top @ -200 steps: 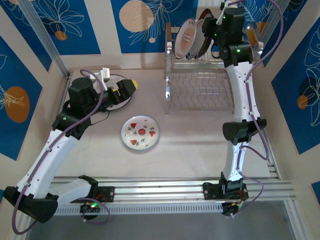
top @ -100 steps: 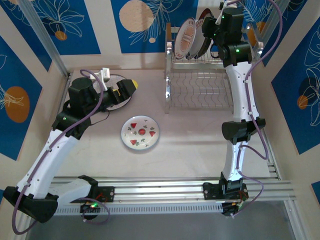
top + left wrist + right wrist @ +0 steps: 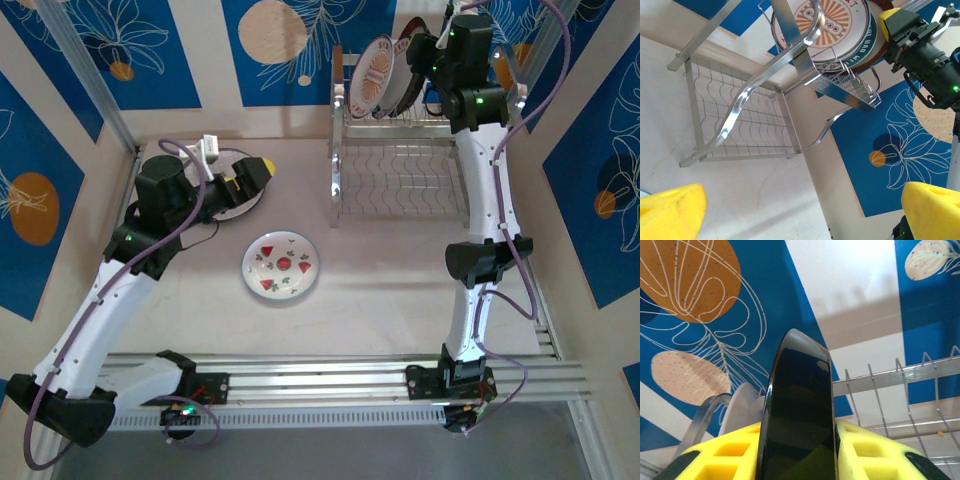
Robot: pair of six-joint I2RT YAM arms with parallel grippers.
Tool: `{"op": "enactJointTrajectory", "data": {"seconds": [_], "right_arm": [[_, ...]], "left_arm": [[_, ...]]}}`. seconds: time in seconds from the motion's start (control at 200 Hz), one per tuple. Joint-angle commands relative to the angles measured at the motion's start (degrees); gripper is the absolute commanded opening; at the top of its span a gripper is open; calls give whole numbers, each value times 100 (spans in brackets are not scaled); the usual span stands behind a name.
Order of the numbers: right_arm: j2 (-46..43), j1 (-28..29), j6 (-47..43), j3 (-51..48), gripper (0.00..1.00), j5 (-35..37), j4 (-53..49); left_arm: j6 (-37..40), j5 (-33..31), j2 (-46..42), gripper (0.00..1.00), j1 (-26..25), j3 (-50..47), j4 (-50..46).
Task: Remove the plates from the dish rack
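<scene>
Right jaws, at the top of the rack point(image 3: 400, 170), sit about where they were a second ago. They pinch the rim of a dark plate point(image 3: 797, 405) standing in the rack's upper tier. Left arm, no change.

Right wrist view: the dark plate is edge-on between the yellow pads point(image 3: 715, 455), with a white plate point(image 3: 742, 405) just beside it. The top view does not give this detail.

Left wrist view: left jaws are spread wide, and the sunburst plate point(image 3: 832, 20) is face-on in the rack's upper slots.

Top view: left jaws are left of the rack, over a pale plate point(image 3: 225, 200) lying on the table point(image 3: 380, 290). The strawberry plate point(image 3: 281, 264) lies flat in front of the rack, off to its left.
</scene>
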Motion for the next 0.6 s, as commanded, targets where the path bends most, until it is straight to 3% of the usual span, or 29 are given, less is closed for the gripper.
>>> {"op": "enactJointTrajectory", "data": {"seconds": [0.0, 0.155, 0.45, 0.595], "right_arm": [[-375, -67, 601, 140, 36, -363, 85], [-548, -63, 640, -51, 45, -365, 95], [-645, -82, 563, -52, 40, -239, -126], [-574, -85, 467, -47, 48, -244, -196]], "left_arm": [[-99, 146, -173, 99, 70, -133, 296], [-146, 163, -245, 99, 70, -239, 421], [-179, 281, -304, 99, 69, -390, 609], [-199, 345, -298, 99, 70, -394, 648]]}}
